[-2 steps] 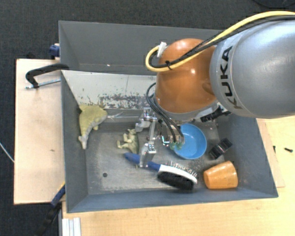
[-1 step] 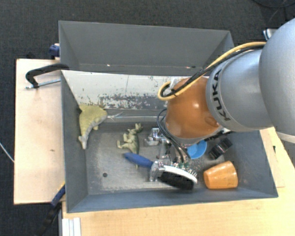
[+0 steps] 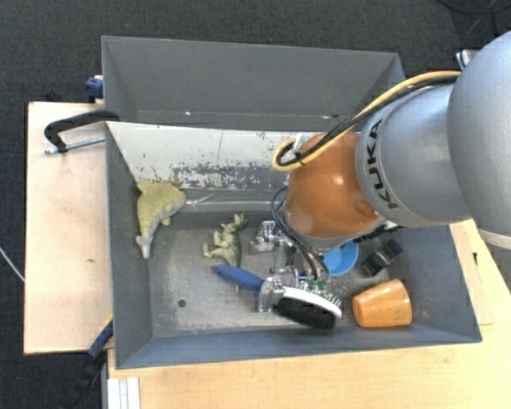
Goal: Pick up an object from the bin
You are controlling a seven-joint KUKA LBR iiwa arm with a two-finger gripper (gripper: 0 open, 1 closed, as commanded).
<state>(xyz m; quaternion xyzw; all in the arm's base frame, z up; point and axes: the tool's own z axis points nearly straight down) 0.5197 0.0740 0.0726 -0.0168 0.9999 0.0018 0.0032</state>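
Bin holds brush (by gripper), dinosaur, cup.

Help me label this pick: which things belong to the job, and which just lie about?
Job: gripper; blue-handled brush nearest it; bin.
Lying about: big dinosaur; small dinosaur; blue cup; orange cup.

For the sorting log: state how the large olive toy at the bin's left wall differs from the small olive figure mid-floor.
The large olive toy is clearly bigger than the small olive figure. The large toy leans against the left wall of the bin; the small figure lies out on the floor. The large toy looks smooth and solid; the small figure is spiky with thin limbs. Both are dull yellow-green.
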